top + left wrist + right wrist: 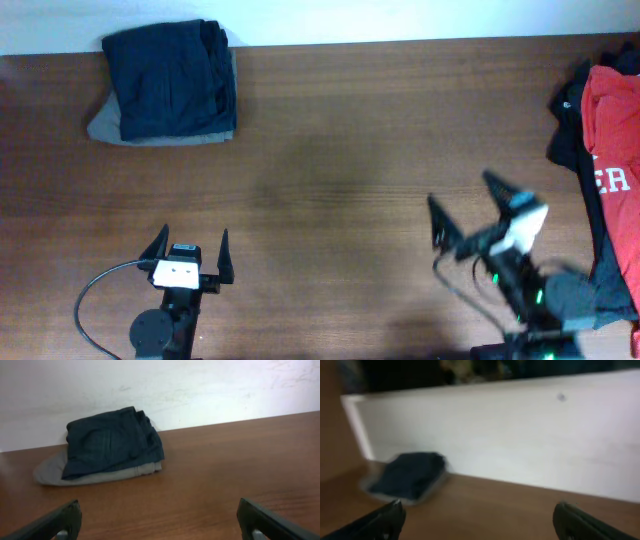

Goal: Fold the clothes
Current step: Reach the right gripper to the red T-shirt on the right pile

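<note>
Orange-red and soft, the T-shirt [615,130] with white lettering lies loosely spread at the right edge of the brown wooden table [330,150]. It rests on a heap of dark garments [572,115] and is partly cut off by the overhead view. At the far left, close to the white wall [200,390], a navy garment [170,80] sits neatly folded on top of a grey garment [105,125], the two touching as one flat stack. No basket, box or other container is in view, so the clothes lie straight on the table. The left gripper [193,240] hovers near the front left with its jaws wide apart and nothing between them. The right gripper [461,192], likewise spread and empty, stands to the near right, close to the heap but apart from it. Its wrist view is blurred. The fabric is likely light, limp and easy to bunch, so it would sag from any single pinch. A sensible hold would be a hem or shoulder edge of the T-shirt, one corner per gripper, to lift it clear of the heap beneath.
</note>
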Controlling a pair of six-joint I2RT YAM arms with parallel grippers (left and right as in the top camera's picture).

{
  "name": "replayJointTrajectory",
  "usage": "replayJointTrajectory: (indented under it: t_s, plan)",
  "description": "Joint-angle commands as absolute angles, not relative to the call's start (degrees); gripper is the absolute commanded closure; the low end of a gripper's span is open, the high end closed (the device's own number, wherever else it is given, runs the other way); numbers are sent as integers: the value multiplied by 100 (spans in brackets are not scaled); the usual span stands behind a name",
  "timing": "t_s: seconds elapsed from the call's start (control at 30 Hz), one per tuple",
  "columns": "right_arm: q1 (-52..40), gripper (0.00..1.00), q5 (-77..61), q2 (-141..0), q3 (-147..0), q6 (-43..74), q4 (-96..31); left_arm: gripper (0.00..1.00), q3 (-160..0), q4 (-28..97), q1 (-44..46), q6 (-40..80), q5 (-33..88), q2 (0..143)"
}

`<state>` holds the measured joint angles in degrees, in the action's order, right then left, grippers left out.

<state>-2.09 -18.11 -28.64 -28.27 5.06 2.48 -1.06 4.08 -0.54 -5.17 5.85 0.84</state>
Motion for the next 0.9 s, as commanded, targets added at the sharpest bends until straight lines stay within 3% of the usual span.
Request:
replayJointTrajectory:
  t_s: [0.0,0.4,0.67,0.87]
  plan:
    - [-3,1,-768,-4265,-4143,132,-141,1,-51,397,-86,-611,668,38]
    - [2003,1,-460,-9813,-9939,23,-4379,1,-51,397,-86,-611,668,38]
    - [2657,1,5,-11137,-10447,-51,-3830,1,-51,397,-86,-611,666,38]
    - [2786,1,316,-11782,-10447,-1074,-3273,1,-51,397,-86,-611,668,38]
